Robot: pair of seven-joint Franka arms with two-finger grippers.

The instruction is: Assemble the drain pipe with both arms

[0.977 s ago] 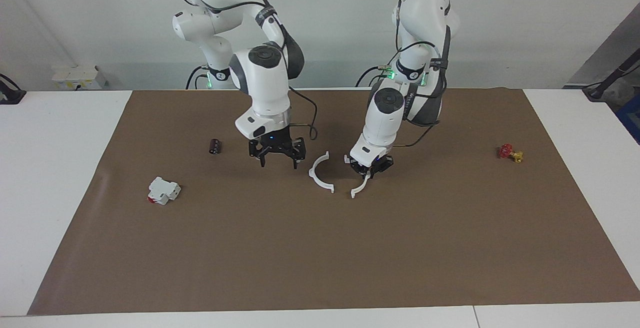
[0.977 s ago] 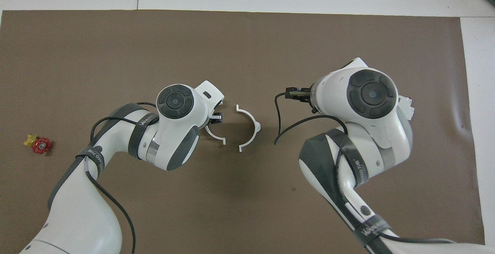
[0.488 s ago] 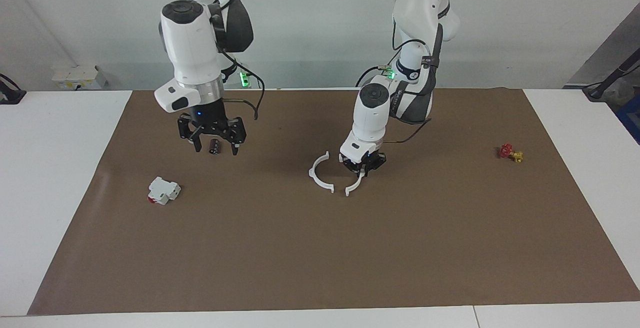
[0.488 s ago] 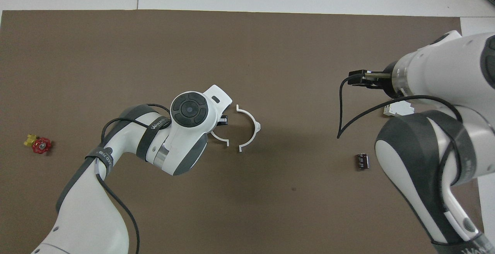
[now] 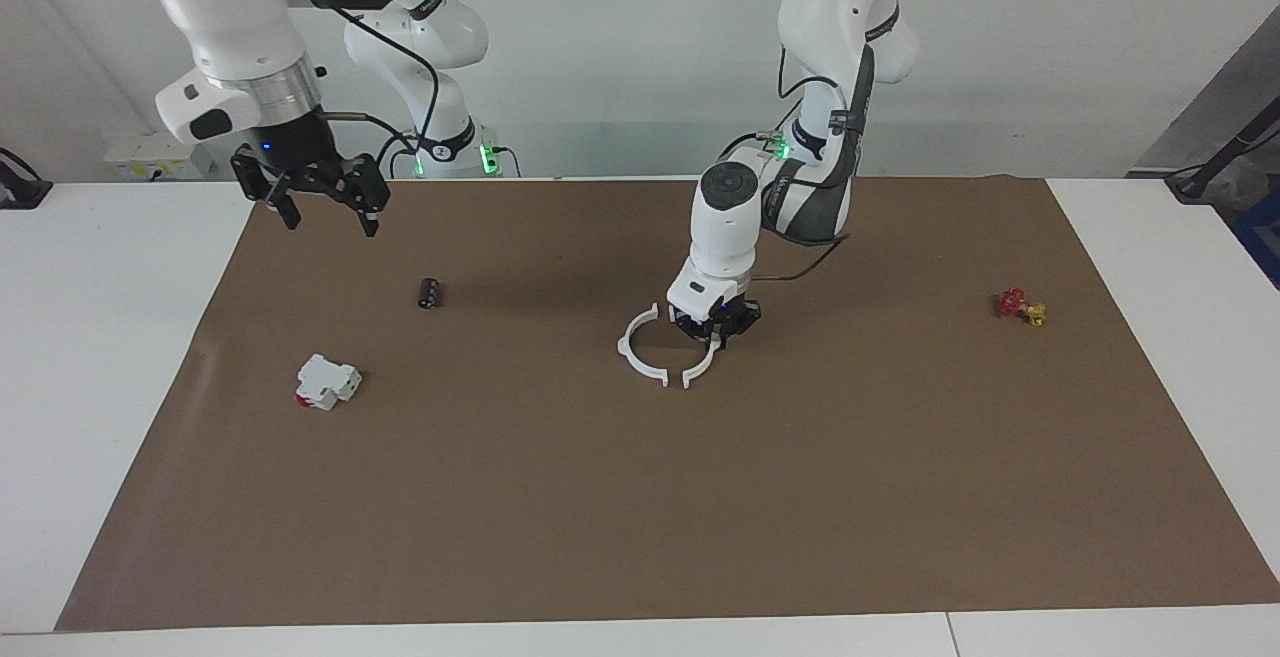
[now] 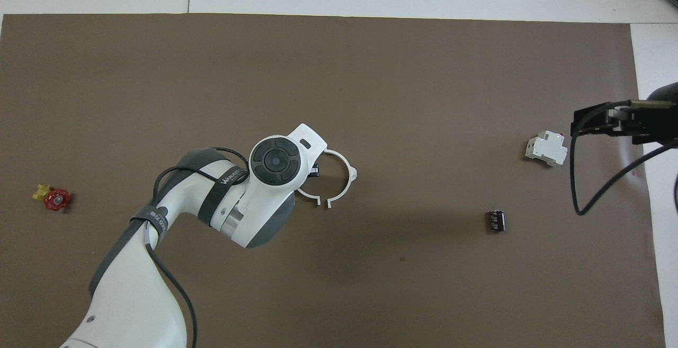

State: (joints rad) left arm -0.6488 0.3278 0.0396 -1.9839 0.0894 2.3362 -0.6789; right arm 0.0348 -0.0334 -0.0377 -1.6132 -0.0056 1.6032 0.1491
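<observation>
Facing view first: the left tool (image 5: 716,330) is down at the middle of the brown mat (image 5: 640,497), its fingertips pinched together on one half-ring arc (image 5: 702,367) of the drain pipe; that held arc curves out from under the tool and ends in a small tab just short of the tab of the other half-ring arc (image 5: 634,352), which lies flat on the mat toward the right arm's end of the desk (image 5: 100,357); the two open sides face each other, so together they nearly trace a ring, with a narrow gap between the tabs farther from the robots; whether the ends nearer to the robots touch I cannot tell, since the tool covers them; in the overhead view the left arm's round black-capped wrist hides most of the held arc (image 6: 308,195), while the free arc (image 6: 344,176) shows whole, thin, white and smooth, with squared tabs turned outward; the right tool (image 5: 312,189) hangs high over the mat's corner at the right arm's end, jaws spread wide and holding nothing; the right arm is still moving there; a small black ribbed cylinder (image 5: 430,293) and a white boxy block (image 5: 327,382) with a red mark lie on the mat at that end; a little red and yellow valve (image 5: 1020,306) sits well apart toward the left arm's end; the mat is matte and paper-like.
</observation>
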